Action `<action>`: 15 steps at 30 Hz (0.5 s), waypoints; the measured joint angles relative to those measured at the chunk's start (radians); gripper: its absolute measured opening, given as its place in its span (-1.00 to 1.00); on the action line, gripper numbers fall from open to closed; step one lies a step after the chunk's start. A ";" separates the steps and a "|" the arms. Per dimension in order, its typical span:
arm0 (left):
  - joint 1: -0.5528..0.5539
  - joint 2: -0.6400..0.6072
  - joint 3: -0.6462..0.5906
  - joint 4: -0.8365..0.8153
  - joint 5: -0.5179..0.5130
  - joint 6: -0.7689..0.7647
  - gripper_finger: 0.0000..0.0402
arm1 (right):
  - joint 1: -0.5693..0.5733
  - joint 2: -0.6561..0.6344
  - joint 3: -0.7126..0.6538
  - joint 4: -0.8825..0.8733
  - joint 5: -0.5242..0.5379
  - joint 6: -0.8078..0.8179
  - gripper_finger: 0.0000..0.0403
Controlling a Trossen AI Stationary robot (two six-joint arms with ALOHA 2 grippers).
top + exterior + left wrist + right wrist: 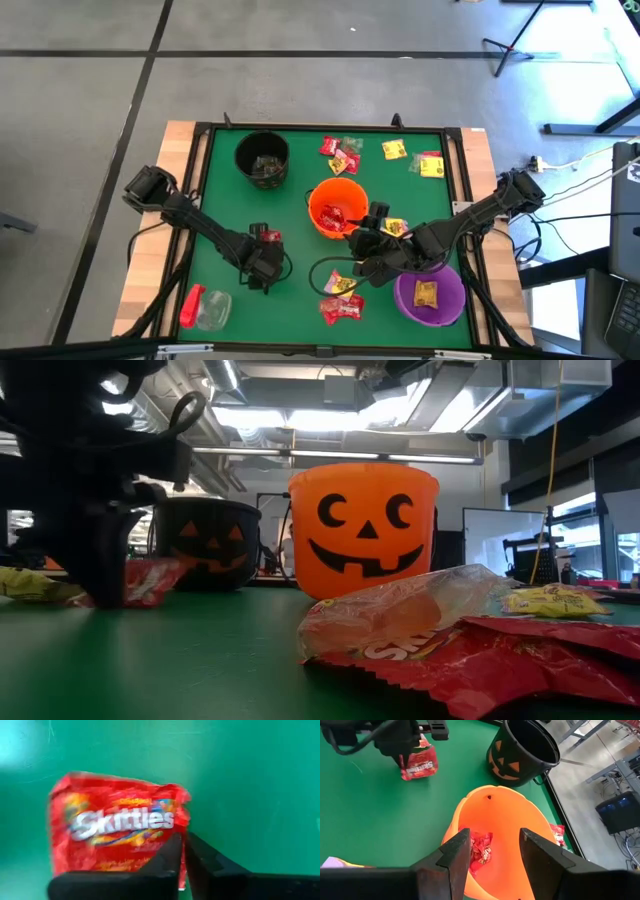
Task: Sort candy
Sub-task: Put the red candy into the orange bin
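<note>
Left wrist view gave the clearest look: the left gripper (182,851) was seen clenched on the edge of a red Skittles packet (120,832), with the rest of the packet lying flat on the green bench (250,780). From above, that same gripper (266,262) was placed at the bench's left-centre, between the black bucket (263,158) and the clear jar (205,308) (red cap, not candy, so it was ignored).

The right gripper (492,851) was held released, with nothing between its fingers, just over the orange bucket (505,830), where a red packet or two could already be made out at the bottom. A yellow packet was seen in the purple bucket (430,295). Loose candy was scattered elsewhere: a bunch near the far edge (340,155), two yellow ones (395,150) beside it, and a small pile near the front (342,300).

As for handling, these packets are judged to be very light, crinkly and floppy, with a slick wrapper. A pinch on a flat sealed edge is probably best, since the lumpy middle would likely squirm out. A corner grip like this one could let the packet dangle and twist, so a slow lift would be advised.
</note>
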 joint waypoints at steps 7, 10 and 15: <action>0.003 0.001 0.053 -0.105 -0.066 0.003 -1.00 | 0.000 0.000 -0.034 0.029 -0.001 0.000 -0.17; 0.002 0.001 0.118 -0.187 -0.115 0.005 -1.00 | 0.000 0.000 -0.057 0.044 -0.002 0.005 -0.17; -0.007 -0.001 0.239 -0.304 -0.205 0.031 -1.00 | -0.001 0.000 -0.075 0.062 -0.003 0.008 -0.17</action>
